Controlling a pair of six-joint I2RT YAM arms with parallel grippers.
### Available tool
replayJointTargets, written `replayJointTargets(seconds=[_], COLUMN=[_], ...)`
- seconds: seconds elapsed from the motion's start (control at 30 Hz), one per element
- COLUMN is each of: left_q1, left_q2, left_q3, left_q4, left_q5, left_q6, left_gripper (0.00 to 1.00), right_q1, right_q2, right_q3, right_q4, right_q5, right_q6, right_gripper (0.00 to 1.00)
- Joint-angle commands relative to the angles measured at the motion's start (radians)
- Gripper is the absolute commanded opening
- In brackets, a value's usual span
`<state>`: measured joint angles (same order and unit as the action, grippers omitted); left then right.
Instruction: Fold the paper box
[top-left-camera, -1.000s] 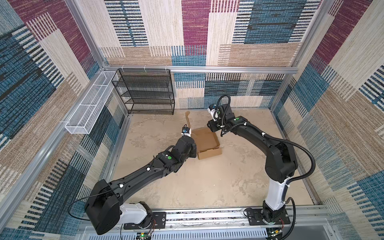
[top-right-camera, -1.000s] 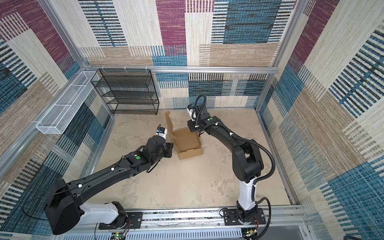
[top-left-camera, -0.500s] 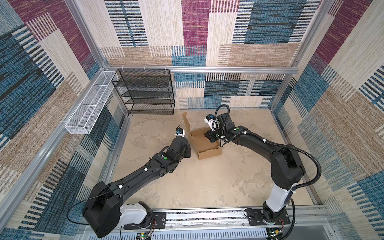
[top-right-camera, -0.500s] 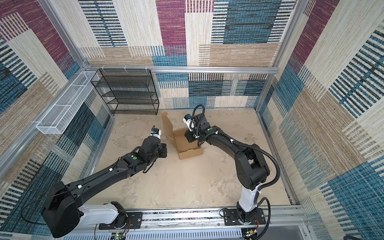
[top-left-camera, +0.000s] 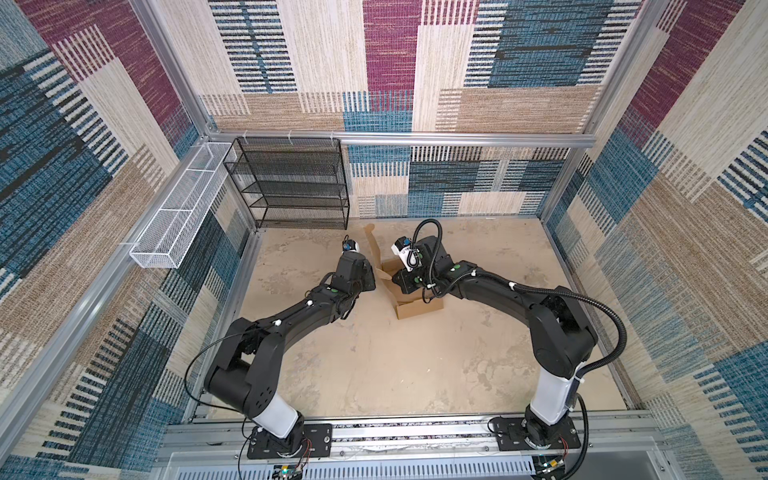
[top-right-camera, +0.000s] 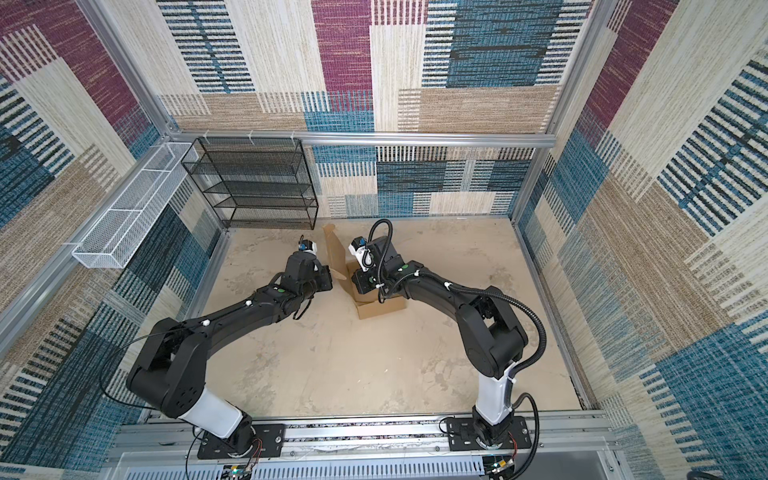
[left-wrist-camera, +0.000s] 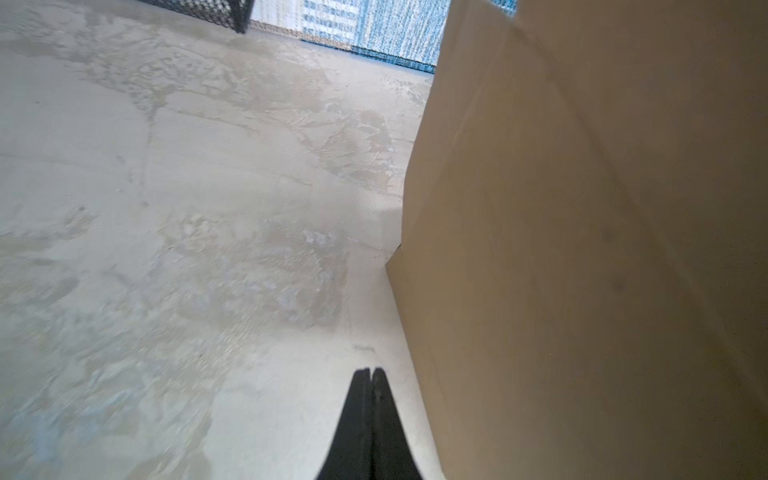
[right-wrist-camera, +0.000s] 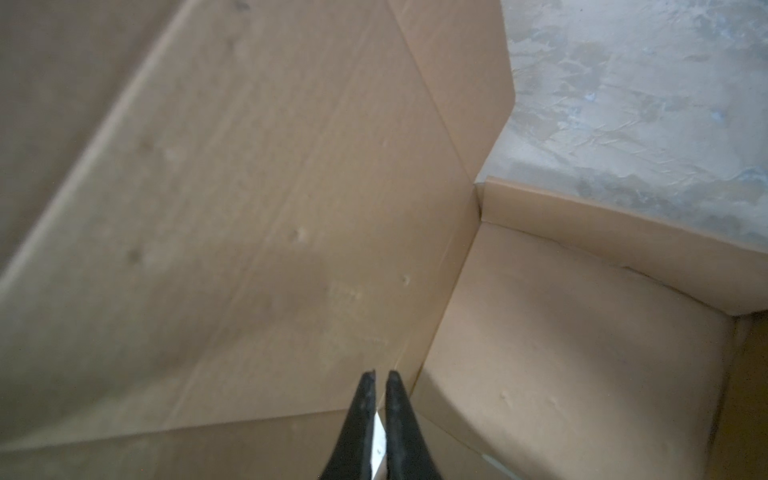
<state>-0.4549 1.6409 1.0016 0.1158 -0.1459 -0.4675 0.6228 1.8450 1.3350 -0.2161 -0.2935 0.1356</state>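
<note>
The paper box (top-left-camera: 419, 309) (top-right-camera: 382, 307) is a shallow brown cardboard tray in mid-floor, and its tall lid flap (top-left-camera: 372, 245) (top-right-camera: 334, 249) stands upright on the left side. My left gripper (left-wrist-camera: 371, 370) is shut with nothing in it. It hovers low over the floor just outside the lid's outer face (left-wrist-camera: 582, 249), apart from it. My right gripper (right-wrist-camera: 380, 372) reaches inside the box. Its fingertips are together but for a thin slit and hold nothing. They point at the crease where the lid's inner face (right-wrist-camera: 249, 208) meets the box floor (right-wrist-camera: 582, 353).
A black mesh shelf (top-left-camera: 295, 183) stands against the back wall behind the box, with its foot (left-wrist-camera: 232, 12) in the left wrist view. A white wire basket (top-left-camera: 178, 208) hangs on the left wall. Patterned wall panels enclose the beige floor (top-left-camera: 395, 365).
Both grippers have closed. The right gripper has moved left and down into the box toward the lid. The left gripper has moved forward along the lid's outer side.
</note>
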Motion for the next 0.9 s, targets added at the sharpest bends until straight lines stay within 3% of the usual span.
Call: replayJointTargets(seconds=[0.0, 0.4, 0.87], left_q1=[0.021, 0.040, 0.058], left_q2=[0.066, 0.284, 0.335], left_q3=[0.062, 0.300, 0.388], left_q4=[0.096, 0.088, 0.075], left_q5=[0.104, 0.251, 0.390], left_q6=[0.003, 0.023, 0.059], left_gripper=[0.04, 0.00, 0.00], right_q1=[0.011, 0.059, 0.179], right_q2=[-0.001, -0.006, -0.037], right_q3=[-0.015, -0.062, -0.104], right_q4=[0.054, 0.161, 0.246], right_q5=[0.016, 0.040, 0.183], right_q6=[0.047, 0.141, 0.280], right_gripper=[0.11, 0.09, 0.09])
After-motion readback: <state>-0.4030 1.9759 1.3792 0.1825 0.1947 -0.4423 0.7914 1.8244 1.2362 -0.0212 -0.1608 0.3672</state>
